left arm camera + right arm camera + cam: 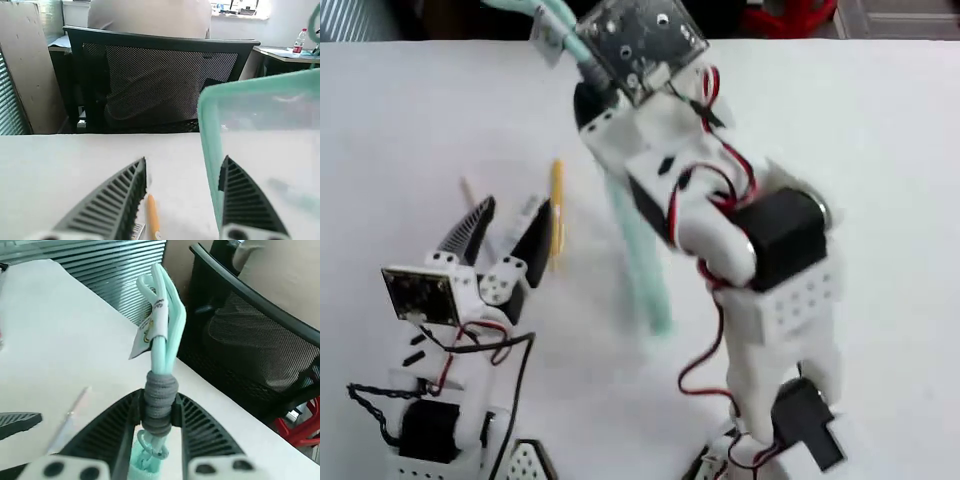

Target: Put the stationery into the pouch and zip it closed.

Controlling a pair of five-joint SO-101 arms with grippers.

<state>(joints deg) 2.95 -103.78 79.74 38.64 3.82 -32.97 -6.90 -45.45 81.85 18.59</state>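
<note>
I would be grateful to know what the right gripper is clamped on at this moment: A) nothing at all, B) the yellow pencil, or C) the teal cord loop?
C: the right gripper is closed on the grey-wrapped teal cord loop, while the yellow pencil lies on the table beside the open left gripper.

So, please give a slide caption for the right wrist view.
Right gripper clamps the pouch's teal strap above the white table.

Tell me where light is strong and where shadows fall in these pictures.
High view: the table is washed out, shadows barely seen beside the pouch. Left wrist view: light passes through the pouch; the chair is dark. Right wrist view: bright table, dark chair.
</note>
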